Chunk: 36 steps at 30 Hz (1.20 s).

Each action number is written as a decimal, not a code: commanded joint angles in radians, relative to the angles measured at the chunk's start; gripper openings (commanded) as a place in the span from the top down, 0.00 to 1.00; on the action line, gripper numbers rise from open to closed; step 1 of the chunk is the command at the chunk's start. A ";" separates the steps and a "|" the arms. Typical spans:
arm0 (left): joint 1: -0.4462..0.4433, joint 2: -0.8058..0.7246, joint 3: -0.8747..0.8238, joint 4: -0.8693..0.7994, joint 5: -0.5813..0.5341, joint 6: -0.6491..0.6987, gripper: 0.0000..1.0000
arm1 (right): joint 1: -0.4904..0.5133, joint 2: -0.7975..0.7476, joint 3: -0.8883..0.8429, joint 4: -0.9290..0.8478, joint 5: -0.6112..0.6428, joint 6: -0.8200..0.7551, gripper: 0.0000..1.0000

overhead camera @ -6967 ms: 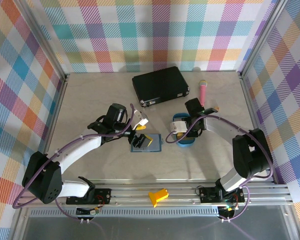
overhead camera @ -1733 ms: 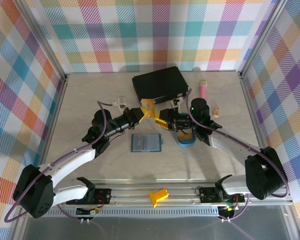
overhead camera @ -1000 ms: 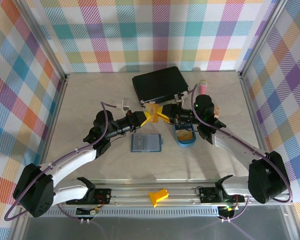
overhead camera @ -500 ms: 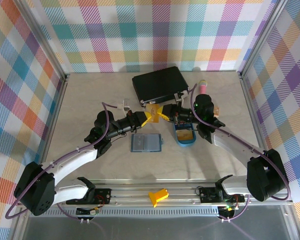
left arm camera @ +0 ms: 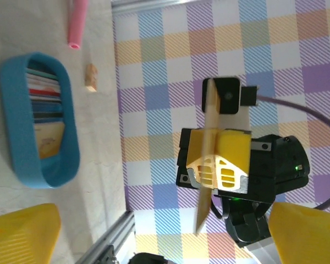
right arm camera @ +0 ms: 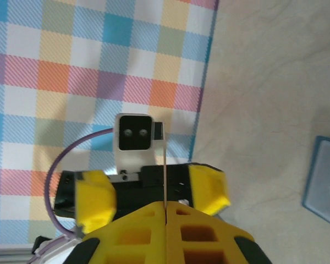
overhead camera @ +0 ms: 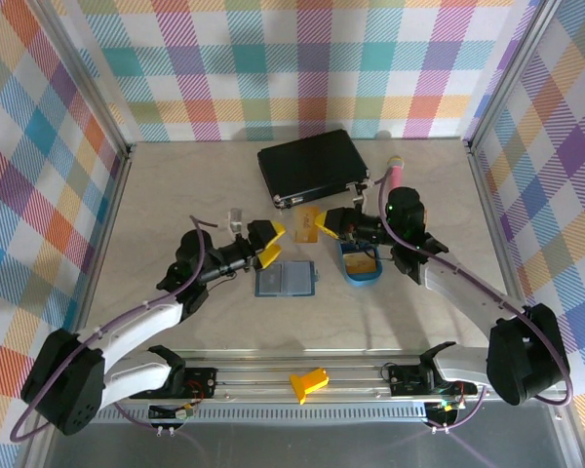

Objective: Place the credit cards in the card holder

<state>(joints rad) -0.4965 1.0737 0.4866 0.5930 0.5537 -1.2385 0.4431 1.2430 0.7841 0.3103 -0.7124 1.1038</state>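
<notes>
Above the middle of the pale table, my right gripper is clenched on a thin tan-orange plastic credit card, held about level in the air. The right wrist view meets the card as a hairline rising from between my pressed-together yellow fingers. The left wrist view shows the card as a narrow strip whose long axis runs past the jaws at both ends. Facing it, my left gripper stands spread wide and grasps nothing. The teal-blue rectangular folding card holder lies flat on the table, toward my bases from the held card and slightly left of it, just beside the left gripper; my left arm is therefore the nearer one. Its longer side runs left to right across the table. It appears opened out, two pale blue-grey panels side by side within a darker teal border; the pocket slits are too small to make out. I judge that the card must descend toward my bases and stay nearly flat to meet a pocket. Further credit cards stand stacked in the blue oval plastic tray, just right of the card holder.
</notes>
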 commanded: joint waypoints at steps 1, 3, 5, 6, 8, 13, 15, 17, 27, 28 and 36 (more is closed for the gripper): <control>0.075 -0.074 0.006 -0.155 0.079 0.050 0.00 | -0.002 -0.033 -0.020 -0.131 0.049 -0.150 1.00; 0.113 -0.096 0.021 -0.296 0.114 0.114 0.00 | 0.002 -0.037 -0.043 -0.143 0.074 -0.183 1.00; 0.150 -0.105 0.037 -0.413 0.154 0.189 0.00 | 0.010 -0.032 -0.067 -0.133 0.090 -0.195 1.00; 0.164 -0.105 0.039 -0.447 0.172 0.217 0.00 | 0.017 -0.028 -0.072 -0.137 0.097 -0.206 1.00; 0.193 -0.110 0.039 -0.531 0.182 0.260 0.00 | 0.038 -0.014 -0.072 -0.176 0.130 -0.235 1.00; 0.247 -0.093 -0.021 -0.528 0.166 0.294 0.00 | 0.119 0.046 -0.068 -0.188 0.205 -0.275 1.00; 0.258 -0.074 -0.035 -0.515 0.162 0.295 0.00 | 0.150 0.074 -0.064 -0.174 0.225 -0.275 1.00; 0.261 -0.040 -0.030 -0.525 0.164 0.308 0.00 | 0.181 0.101 -0.056 -0.171 0.265 -0.272 1.00; 0.249 0.097 -0.017 -0.540 0.157 0.413 0.00 | 0.226 0.218 -0.016 -0.195 0.325 -0.234 1.00; 0.242 0.105 -0.018 -0.538 0.154 0.421 0.00 | 0.229 0.230 -0.018 -0.182 0.329 -0.230 1.00; 0.208 0.102 -0.049 -0.476 0.145 0.411 0.01 | 0.255 0.286 -0.028 -0.122 0.363 -0.216 1.00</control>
<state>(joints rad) -0.2779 1.1828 0.4572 0.0971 0.6975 -0.8459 0.6872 1.5162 0.7349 0.1444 -0.3664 0.8772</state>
